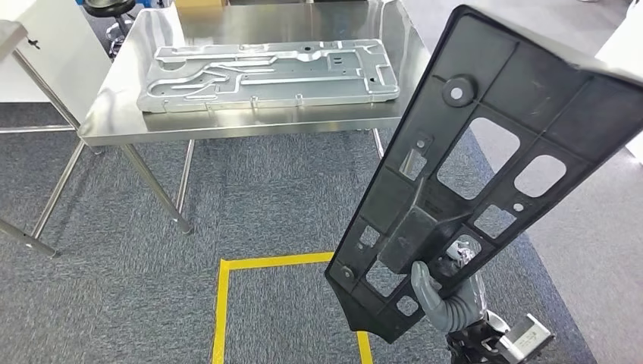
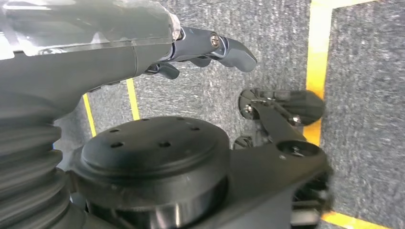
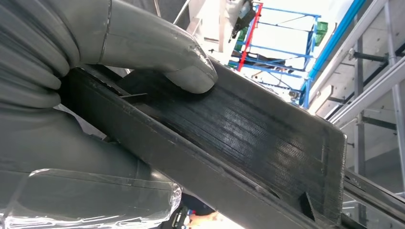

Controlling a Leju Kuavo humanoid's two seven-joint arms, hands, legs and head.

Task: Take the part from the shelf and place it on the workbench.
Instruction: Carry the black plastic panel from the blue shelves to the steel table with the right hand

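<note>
Black plastic part [image 1: 485, 144] is gripped near its lower end by the right robot hand [image 1: 443, 292], thumb pressed on its edge, rising tilted toward 1 o'clock above grey carpet, with the steel counter [image 1: 114, 106] at 11 o'clock bearing a metal panel [image 1: 269, 76]; left robot hand [image 2: 210, 47] hangs empty, fingers apart.

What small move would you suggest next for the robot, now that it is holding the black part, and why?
Probably carry the black part forward toward the steel workbench. The right robot hand grips it near its lower end, above the carpet, apart from the bench, where a silver panel lies.
</note>
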